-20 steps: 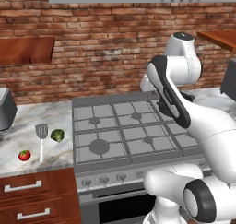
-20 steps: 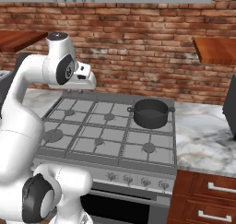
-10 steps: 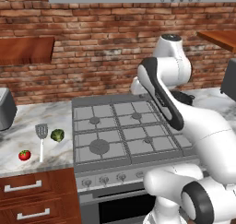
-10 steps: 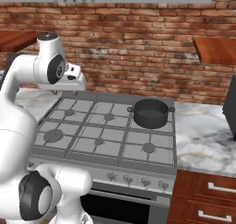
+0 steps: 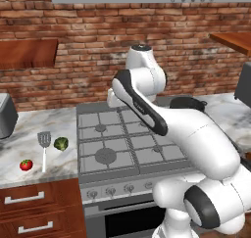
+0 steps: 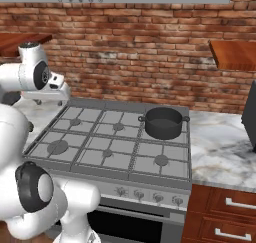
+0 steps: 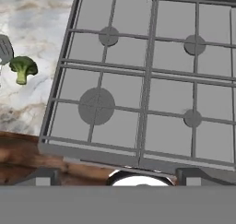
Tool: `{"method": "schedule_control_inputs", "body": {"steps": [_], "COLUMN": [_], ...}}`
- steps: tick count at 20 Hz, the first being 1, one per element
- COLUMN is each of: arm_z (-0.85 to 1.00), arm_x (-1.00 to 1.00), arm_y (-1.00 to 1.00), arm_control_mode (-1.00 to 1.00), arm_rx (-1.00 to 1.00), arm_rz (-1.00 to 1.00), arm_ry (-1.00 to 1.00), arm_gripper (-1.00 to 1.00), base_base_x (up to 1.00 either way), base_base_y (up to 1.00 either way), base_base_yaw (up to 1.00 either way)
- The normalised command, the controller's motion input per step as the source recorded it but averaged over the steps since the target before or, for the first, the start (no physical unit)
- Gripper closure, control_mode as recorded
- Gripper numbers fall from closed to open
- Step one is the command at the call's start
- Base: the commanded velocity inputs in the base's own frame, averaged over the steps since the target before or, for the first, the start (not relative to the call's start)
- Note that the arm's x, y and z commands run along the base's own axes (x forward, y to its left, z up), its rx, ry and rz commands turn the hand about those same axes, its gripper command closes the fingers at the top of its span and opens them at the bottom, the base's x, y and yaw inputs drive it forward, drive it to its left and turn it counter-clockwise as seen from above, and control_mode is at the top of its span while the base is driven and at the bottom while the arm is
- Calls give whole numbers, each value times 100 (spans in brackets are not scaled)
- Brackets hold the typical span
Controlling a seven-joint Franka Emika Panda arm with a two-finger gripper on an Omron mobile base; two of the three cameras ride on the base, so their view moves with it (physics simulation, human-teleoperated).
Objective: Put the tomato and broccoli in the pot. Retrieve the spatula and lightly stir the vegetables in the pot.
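Red tomato [image 5: 26, 164]: near the front edge of the marble counter [image 5: 29, 129], left of the stove [image 5: 122, 139]; I go there first
Broccoli [image 5: 61, 143]: just beside the spatula [image 5: 44, 148]; I must not knock either
Pot [image 6: 163, 122]: back right burner, empty
Gripper [image 7: 117, 178]: fingers spread wide, holding nothing; I lower straight over the tomato

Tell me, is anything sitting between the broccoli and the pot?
Nothing visible blocks the way. The broccoli lies on the counter left of the stove, beside the spatula; the pot sits on the back right burner. Between them are just bare burners, with the arm above.
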Motion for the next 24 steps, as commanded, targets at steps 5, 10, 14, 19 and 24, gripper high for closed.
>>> {"method": "schedule_control_inputs", "body": {"steps": [5,10,14,19,24], "arm_z": [-34,-35,-10,-8,-25], "arm_x": [14,0,0,6,14], "arm_y": [92,60,36,33,33], "arm_control_mode": [-100,-100,-100,-100,-100], "arm_rx": [1,2,0,0,0], "arm_rz": [0,3,11,4,0], "arm_ry": [10,16,21,12,0], "arm_gripper": [-100,-100,-100,-100,-100], "base_base_x": [0,0,0,0,0], "base_base_y": [0,0,0,0,0], "base_base_yaw": [0,0,0,0,0]}}
